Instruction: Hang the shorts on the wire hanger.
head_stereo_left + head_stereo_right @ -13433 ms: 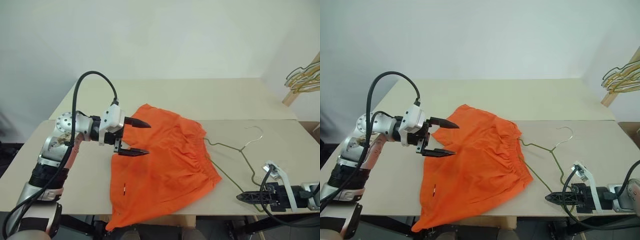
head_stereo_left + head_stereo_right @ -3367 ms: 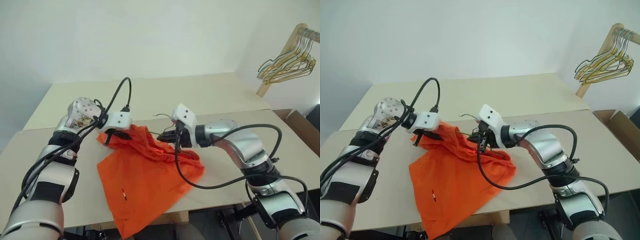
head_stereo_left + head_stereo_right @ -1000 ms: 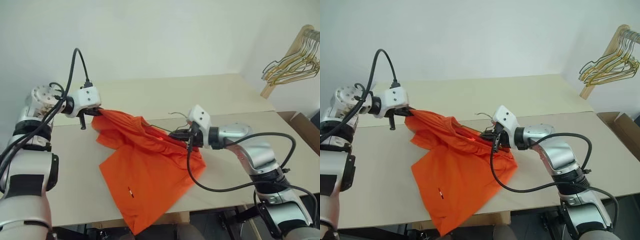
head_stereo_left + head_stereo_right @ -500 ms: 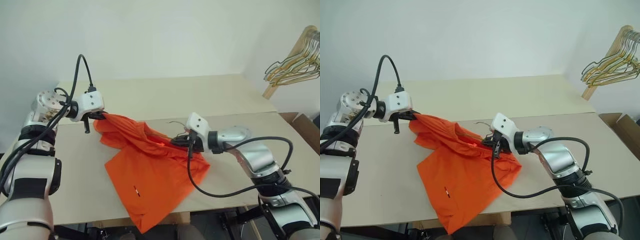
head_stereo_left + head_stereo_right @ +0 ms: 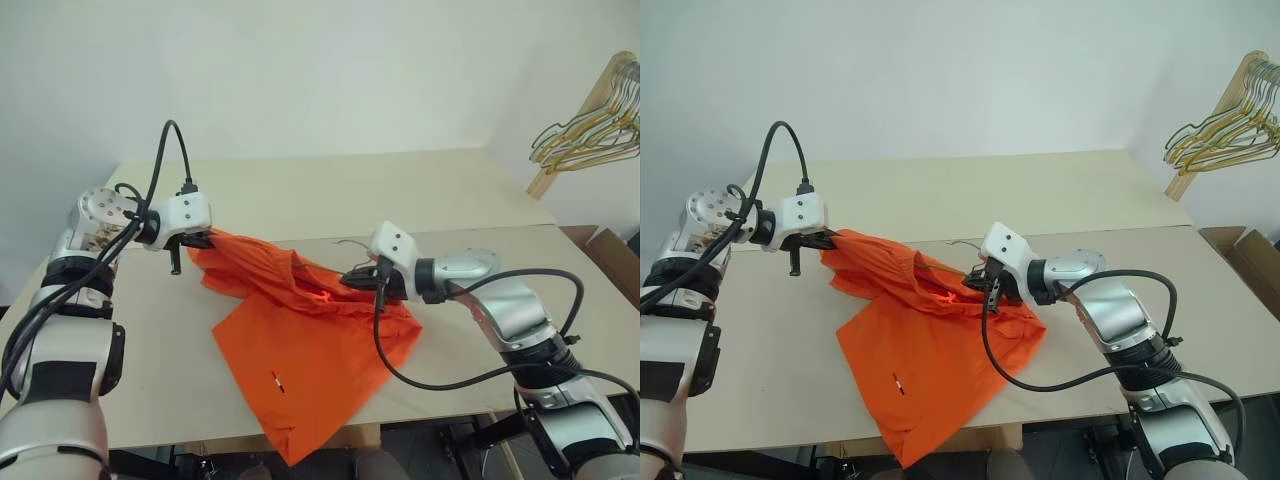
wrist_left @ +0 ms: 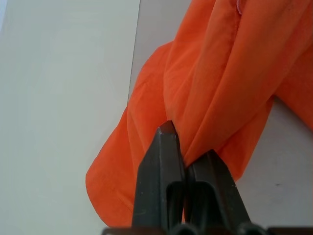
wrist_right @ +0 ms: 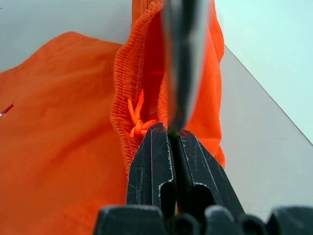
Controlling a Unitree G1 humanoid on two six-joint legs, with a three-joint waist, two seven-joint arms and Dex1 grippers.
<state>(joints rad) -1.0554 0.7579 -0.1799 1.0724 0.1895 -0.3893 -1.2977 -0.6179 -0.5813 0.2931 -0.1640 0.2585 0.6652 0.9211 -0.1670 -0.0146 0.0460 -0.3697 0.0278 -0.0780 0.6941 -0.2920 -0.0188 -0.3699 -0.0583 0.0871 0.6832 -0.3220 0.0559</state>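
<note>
Step in hand: thin olive-grey wire hanger [image 7: 182, 58] being fed into bright orange fabric shorts [image 5: 300, 340] at gathered waistband, above beige table [image 5: 480, 200].

Left gripper [image 5: 212, 240] pinched on raised shorts corner.

Right gripper [image 5: 352, 280] pressed together on hanger wire.

Next, judged: hanger pushed further inside while fabric is held taut.

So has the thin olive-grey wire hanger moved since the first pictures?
Yes. The wire hanger left the table's right part; it now sits mid-table inside the orange shorts.

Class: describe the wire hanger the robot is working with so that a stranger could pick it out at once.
Start at the beige table and find the orange shorts. At their bunched waistband, the right gripper pinches the wire hanger: a single thin dull wire, unlike the hanger bunch on the wooden rack.
</note>
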